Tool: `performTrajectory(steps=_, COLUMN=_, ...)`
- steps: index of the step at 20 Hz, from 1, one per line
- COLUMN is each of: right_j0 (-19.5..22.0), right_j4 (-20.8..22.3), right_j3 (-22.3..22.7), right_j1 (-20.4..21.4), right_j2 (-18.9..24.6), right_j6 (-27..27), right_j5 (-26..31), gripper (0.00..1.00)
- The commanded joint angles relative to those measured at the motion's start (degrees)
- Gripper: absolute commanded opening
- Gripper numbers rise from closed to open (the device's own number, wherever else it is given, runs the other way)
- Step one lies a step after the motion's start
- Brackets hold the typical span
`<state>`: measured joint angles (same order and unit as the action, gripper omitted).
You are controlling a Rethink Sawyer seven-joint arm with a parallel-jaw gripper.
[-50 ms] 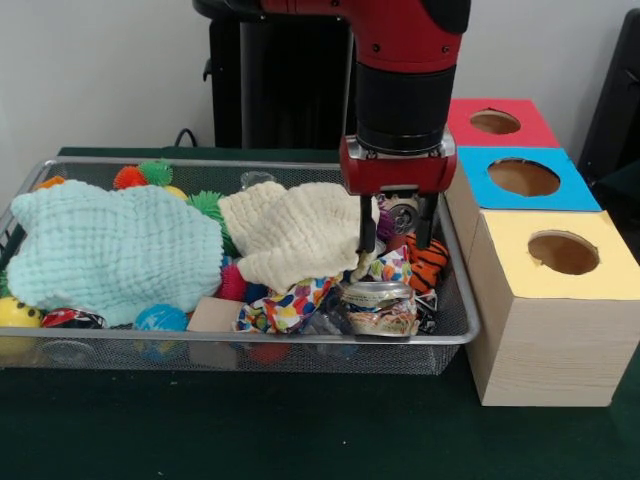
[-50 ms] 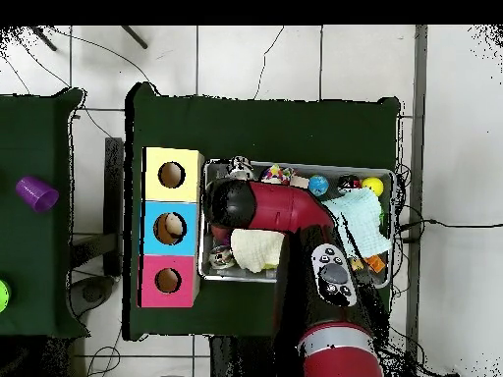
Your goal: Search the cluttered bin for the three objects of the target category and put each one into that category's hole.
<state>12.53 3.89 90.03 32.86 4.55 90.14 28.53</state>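
Green worktop (image 1: 300, 430) nearest, then the mesh bin (image 1: 250, 350). Left: mint cloth (image 1: 110, 250). Centre: cream cloth (image 1: 295, 235). Right: crushed can (image 1: 380, 305), in front of my fingers (image 1: 395, 245), spread open, holding nothing. Can looks light, thin-walled, slippery; take it across the middle. Yellow box (image 1: 545, 310) beside the bin.

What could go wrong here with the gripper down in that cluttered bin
1. The gripper, open, straddles the edge of the cream cloth beside the crushed can. Closing might snag the cloth and drag it up with whatever it grasps.
2. The objects in the mesh bin lie tightly packed, so the fingers may pinch the patterned fabric or orange striped toy instead.
3. The mint cloth covers much of the bin, so targets may stay hidden.
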Motion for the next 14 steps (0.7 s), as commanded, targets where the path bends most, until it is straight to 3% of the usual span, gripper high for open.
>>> performTrajectory(steps=1, right_j0=0.14, right_j4=3.72, right_j3=-2.50, right_j1=-3.57, right_j2=4.07, right_j6=0.89, right_j5=-1.64, gripper=1.00)
performTrajectory(steps=14, right_j0=-4.46, right_j4=6.21, right_j3=-3.05, right_j1=-3.57, right_j2=1.67, right_j6=5.05, right_j5=-3.44, gripper=1.00)
